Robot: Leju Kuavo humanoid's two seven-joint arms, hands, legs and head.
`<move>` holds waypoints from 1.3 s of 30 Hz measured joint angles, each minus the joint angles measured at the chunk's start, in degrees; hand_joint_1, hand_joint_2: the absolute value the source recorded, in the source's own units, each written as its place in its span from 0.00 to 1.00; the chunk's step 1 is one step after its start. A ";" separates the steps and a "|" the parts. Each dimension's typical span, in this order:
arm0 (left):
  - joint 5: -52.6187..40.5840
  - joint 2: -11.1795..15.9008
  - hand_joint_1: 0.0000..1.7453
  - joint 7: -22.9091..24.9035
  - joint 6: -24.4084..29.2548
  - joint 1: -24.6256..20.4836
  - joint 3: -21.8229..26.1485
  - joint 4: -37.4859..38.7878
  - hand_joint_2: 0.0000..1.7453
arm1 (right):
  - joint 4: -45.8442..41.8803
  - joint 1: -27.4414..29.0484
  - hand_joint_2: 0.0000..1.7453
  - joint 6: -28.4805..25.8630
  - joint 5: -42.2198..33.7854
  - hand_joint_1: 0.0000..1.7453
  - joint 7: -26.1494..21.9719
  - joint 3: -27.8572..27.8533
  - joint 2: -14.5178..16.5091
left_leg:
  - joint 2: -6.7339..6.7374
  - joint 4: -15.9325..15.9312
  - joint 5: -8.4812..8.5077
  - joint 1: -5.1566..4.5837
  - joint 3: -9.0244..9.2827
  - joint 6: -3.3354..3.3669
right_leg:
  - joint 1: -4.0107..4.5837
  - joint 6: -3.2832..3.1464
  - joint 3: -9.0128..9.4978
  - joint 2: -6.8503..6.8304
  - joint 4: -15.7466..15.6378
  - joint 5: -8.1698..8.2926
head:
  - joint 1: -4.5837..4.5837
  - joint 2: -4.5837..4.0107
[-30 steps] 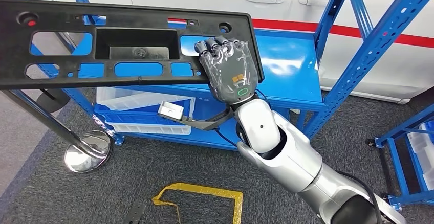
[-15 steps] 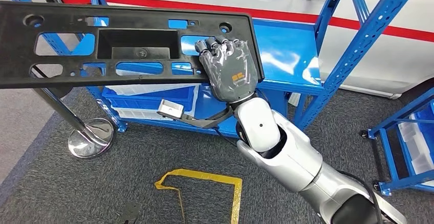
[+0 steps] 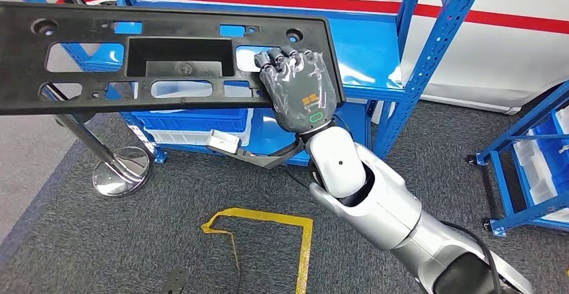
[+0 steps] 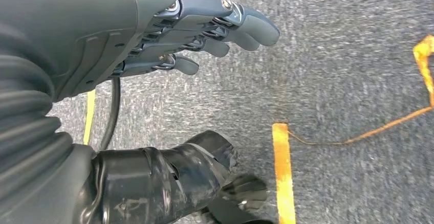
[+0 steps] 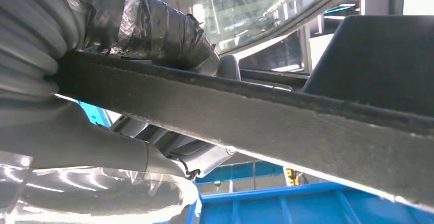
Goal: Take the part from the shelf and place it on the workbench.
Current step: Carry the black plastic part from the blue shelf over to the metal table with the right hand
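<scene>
Blue shelving (image 3: 376,59) is standing just beyond the right hand (image 3: 298,89). A long black part (image 3: 161,56) is being gripped at its end by that hand, held above grey carpet (image 3: 100,240). Left hand (image 4: 153,35) is hanging empty, fingers loosely extended.

The left hand (image 4: 169,35) hangs over the grey carpet (image 4: 332,70), holding nothing. Its dark fingers (image 4: 240,22) reach out nearly straight, close together, and the thick thumb (image 4: 179,175), wrapped in black tape, sits apart from them. A black cable (image 4: 113,109) runs down beside the ribbed cover. On the carpet lies a yellow tape strip (image 4: 283,170), with a thinner orange line (image 4: 378,124) trailing off from its end.
</scene>
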 joint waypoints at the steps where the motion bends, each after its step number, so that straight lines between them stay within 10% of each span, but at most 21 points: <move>1: 0.15 0.01 0.00 -0.29 0.09 -0.01 0.00 0.00 1.00 | 0.00 -0.01 1.00 -0.01 -0.07 1.00 0.00 0.03 0.00 | 0.22 -2.82 1.77 -0.06 2.29 0.24 | 0.06 0.06 -0.47 -0.16 0.00 0.40 | 0.02 0.00; 4: 0.64 0.04 0.00 -1.00 0.37 -0.28 0.00 0.00 1.00 | -0.02 -0.15 1.00 -0.04 -0.57 1.00 -0.03 0.04 -0.01 | 1.78 -13.53 1.88 -0.84 9.08 1.13 | 0.21 0.73 -1.09 -0.88 -0.09 1.47 | 0.08 0.00; 8: 0.88 0.07 0.00 -1.38 0.48 -0.30 0.00 0.00 1.00 | -0.03 -0.31 1.00 -0.06 -1.03 1.00 -0.40 0.04 -0.02 | 0.94 -16.59 2.60 -1.10 9.48 2.48 | 0.04 2.02 -1.44 -1.69 -0.22 1.89 | 0.14 0.00; 12: 0.78 0.22 0.00 -2.19 0.37 -0.12 0.00 0.00 1.00 | -0.02 -0.33 1.00 -0.07 -1.07 1.00 -0.90 0.07 -0.08 | -0.33 -17.04 4.44 -0.88 8.06 3.67 | -0.10 2.63 -5.59 -0.14 11.04 -5.76 | 0.30 0.00; 14: 0.73 0.25 0.00 -2.45 0.36 -0.07 0.00 0.00 1.00 | -0.01 -0.26 1.00 -0.08 -1.06 1.00 -1.05 0.20 -0.10 | -1.28 -16.72 4.84 -0.93 7.20 3.65 | -0.10 2.61 -6.28 0.03 14.79 -6.97 | 0.28 0.00; 20: 0.66 -0.04 0.00 -3.31 0.46 -0.09 0.00 0.02 1.00 | -0.03 -0.59 1.00 -0.13 -0.87 1.00 -1.47 0.68 -0.11 | -4.26 -15.65 5.38 -0.64 5.45 2.93 | 0.01 1.10 2.58 3.82 -0.37 -1.08 | 0.28 0.00; 24: 0.66 0.22 0.00 -3.54 0.80 0.16 -0.01 0.07 1.00 | -0.04 -0.75 1.00 -0.12 -0.43 1.00 -1.81 1.07 -0.09 | -3.84 -14.45 4.76 -0.62 4.06 1.38 | -0.39 0.76 3.37 1.76 -2.52 -0.67 | 0.27 0.00; 28: 0.72 0.23 0.00 -4.00 1.68 0.10 -0.03 0.09 1.00 | -0.07 -0.89 1.00 -0.07 0.13 1.00 -1.94 1.33 -0.07 | -1.10 -2.39 -0.12 0.19 -1.96 -0.17 | -0.62 0.61 3.64 -0.68 -2.87 -0.57 | -0.04 0.00; 30: 0.77 0.30 0.00 -4.12 1.97 0.16 -0.04 0.09 1.00 | -0.07 -0.87 1.00 -0.04 0.23 1.00 -1.99 1.50 -0.05 | -0.72 -2.09 1.32 0.68 -2.37 -0.71 | -0.85 0.90 3.66 -1.80 -2.62 -0.82 | -0.05 0.00; 32: 0.81 0.37 0.00 -4.18 2.09 0.12 -0.04 0.09 1.00 | -0.12 -0.90 1.00 -0.04 0.32 1.00 -2.05 1.65 -0.03 | 0.79 -8.90 4.91 0.88 0.89 -1.19 | -1.13 1.52 3.74 -2.79 -2.21 -1.27 | -0.06 0.00; 35: 0.95 0.29 0.00 -4.33 2.14 -0.21 -0.04 0.09 1.00 | -0.37 -1.10 1.00 -0.03 0.49 1.00 -2.09 1.79 -0.02 | 2.96 -15.45 6.70 0.14 3.75 -0.41 | -0.80 2.51 3.65 -4.07 -1.81 -1.64 | -0.28 0.00; 39: 1.39 0.37 0.00 -4.69 2.03 0.00 -0.07 0.13 1.00 | -0.48 -1.22 1.00 -0.01 0.80 1.00 -2.15 2.11 -0.03 | 0.78 -15.98 7.32 -0.03 3.37 1.41 | -0.89 3.47 3.24 -4.00 -0.73 -3.00 | -0.14 0.00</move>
